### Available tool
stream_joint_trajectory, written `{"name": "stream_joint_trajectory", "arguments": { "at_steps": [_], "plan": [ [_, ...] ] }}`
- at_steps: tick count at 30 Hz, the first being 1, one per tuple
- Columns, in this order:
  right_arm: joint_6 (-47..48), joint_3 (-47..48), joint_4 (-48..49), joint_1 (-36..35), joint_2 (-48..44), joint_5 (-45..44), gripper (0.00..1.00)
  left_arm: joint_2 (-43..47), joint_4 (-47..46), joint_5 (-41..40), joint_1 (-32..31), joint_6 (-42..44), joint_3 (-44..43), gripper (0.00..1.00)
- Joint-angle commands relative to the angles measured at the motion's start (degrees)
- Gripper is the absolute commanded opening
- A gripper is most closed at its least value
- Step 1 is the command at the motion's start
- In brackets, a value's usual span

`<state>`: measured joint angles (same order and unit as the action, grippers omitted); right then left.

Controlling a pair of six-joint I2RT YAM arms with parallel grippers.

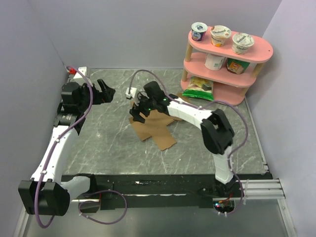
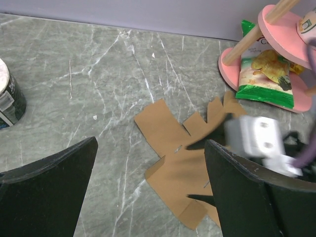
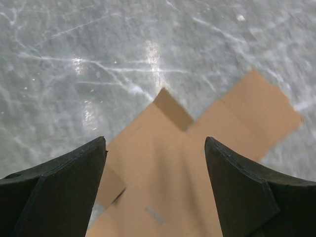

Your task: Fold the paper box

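On my far left, the left arm (image 1: 59, 143) reaches up along the left side of the counter (image 1: 108, 148). The left jaws stand wide with nothing between them, held above the stone and well apart from the cardboard. At the left edge of that wrist's view, a round black-and-white tub (image 2: 7, 98) stands on the counter.

Moving right, the paper box (image 1: 153, 128) is a flat brown die-cut sheet with flaps. It lies unfolded on the counter near the middle, with one long flap pointing toward the arm bases. From the left wrist I see its cross-like outline (image 2: 173, 158), with the right arm's white wrist camera (image 2: 259, 138) over its right side.

The right arm (image 1: 197, 116) stretches from its base on the right across to the sheet. The right jaws are spread wide directly over the cardboard (image 3: 197, 163), gripping nothing that I can see. I cannot tell whether the tips touch the sheet.

At the far right corner stands a pink three-tier shelf (image 1: 264, 49) with three yogurt cups (image 1: 220, 35) on its top tier. A green bag of chips (image 1: 198, 86) lies at its foot.
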<state>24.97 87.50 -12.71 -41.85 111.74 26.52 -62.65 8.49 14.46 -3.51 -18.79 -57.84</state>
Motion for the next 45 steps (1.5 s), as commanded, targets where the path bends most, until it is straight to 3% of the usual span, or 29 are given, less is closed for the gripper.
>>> {"name": "stream_joint_trajectory", "arguments": {
  "at_steps": [1, 9, 15, 19, 29, 33, 45],
  "plan": [
    [8.9, 13.4, -7.4, 0.0, 8.7, 6.6, 0.85, -1.0, -0.1, 2.8, 1.5, -1.1, -1.8, 0.96],
    [13.2, 28.6, -20.8, 0.5, 20.0, 10.1, 0.83, -3.0, 1.6, 8.2, 3.4, -2.1, -3.5, 0.96],
    [13.4, 28.7, -20.8, 0.8, 22.1, 8.8, 0.83, -4.1, 2.0, 7.5, 8.8, -6.5, -3.4, 0.96],
    [13.9, 30.1, -22.3, 1.2, 23.3, 8.5, 0.83, -5.3, -2.5, 16.1, 16.8, -11.5, -1.7, 0.96],
    [17.2, 39.6, -30.0, 1.1, 28.9, 6.7, 0.82, -5.0, -1.2, 15.4, 17.9, -10.1, -2.0, 0.96],
    [19.1, 40.8, -33.0, 0.8, 29.8, 6.2, 0.72, -5.1, -1.6, 16.0, 17.9, -10.1, -1.7, 0.96],
    [21.2, 43.4, -36.9, 0.4, 32.0, 4.6, 0.54, -4.8, -1.7, 16.4, 17.9, -9.5, -1.7, 0.96]
  ]
}}
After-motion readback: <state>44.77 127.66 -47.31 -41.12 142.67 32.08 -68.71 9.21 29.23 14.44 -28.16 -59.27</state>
